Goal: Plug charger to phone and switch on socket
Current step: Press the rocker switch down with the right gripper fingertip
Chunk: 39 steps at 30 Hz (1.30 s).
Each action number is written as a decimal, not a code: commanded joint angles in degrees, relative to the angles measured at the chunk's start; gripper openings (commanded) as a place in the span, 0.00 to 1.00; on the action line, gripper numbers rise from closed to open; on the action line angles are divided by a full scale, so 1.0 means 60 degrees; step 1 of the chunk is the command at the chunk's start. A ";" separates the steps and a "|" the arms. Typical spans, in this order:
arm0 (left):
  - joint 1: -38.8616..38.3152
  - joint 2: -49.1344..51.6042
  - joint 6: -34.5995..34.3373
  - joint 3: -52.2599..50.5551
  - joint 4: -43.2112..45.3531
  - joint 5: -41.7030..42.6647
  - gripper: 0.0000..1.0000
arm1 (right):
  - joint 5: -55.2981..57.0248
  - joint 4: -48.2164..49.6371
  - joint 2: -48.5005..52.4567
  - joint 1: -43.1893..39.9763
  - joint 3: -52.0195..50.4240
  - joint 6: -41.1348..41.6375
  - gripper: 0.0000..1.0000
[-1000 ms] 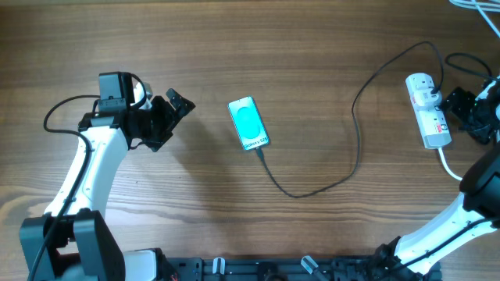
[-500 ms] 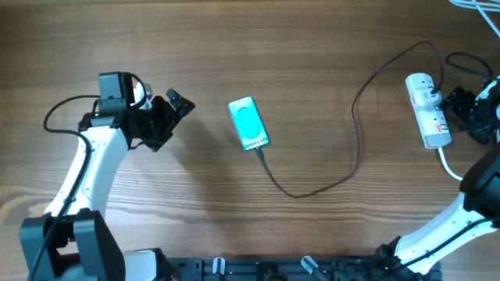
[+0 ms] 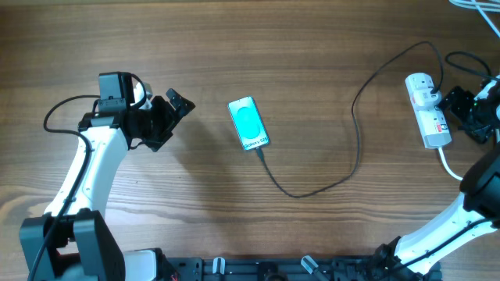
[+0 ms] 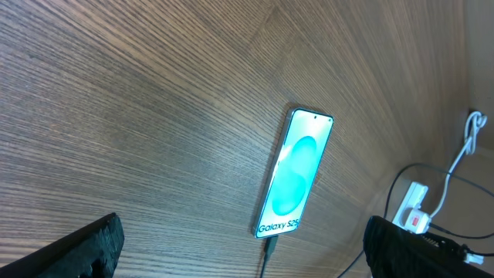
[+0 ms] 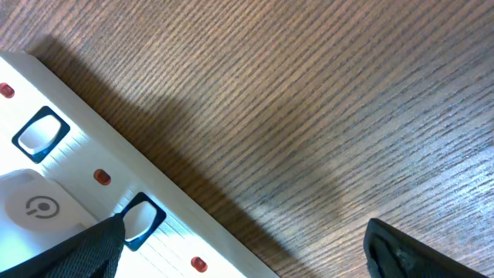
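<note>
The charger (image 3: 356, 133) meets the phone (image 3: 249, 123) at its bottom end. The left gripper (image 3: 173, 122) is wide open and empty. The right gripper (image 3: 458, 114) is wide open beside the socket (image 3: 428, 111)

Prob. robotics lab: wood-grain table (image 3: 312, 55), L arm (image 3: 92, 168), R arm (image 3: 461, 215) mounted at near edge.

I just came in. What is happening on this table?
The thin black cable already meets the lower edge of the small teal-screened smartphone and appears to be plugged in. The left gripper hangs open beside the phone, holding nothing. The right gripper, also open, hovers at the long white power strip.
</note>
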 commanded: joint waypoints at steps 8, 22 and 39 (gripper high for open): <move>0.0055 0.0044 0.0182 0.0011 0.0007 -0.0055 1.00 | 0.0357 -0.0124 0.0229 0.0029 -0.0135 0.0135 0.99; 0.0055 0.0044 0.0182 0.0011 0.0007 -0.0055 1.00 | 0.0423 -0.1552 0.0226 -0.0157 0.1446 0.0375 0.99; 0.0055 0.0044 0.0182 0.0011 0.0007 -0.0055 1.00 | 0.0197 -0.0226 0.0229 -0.0004 0.0102 0.0426 0.99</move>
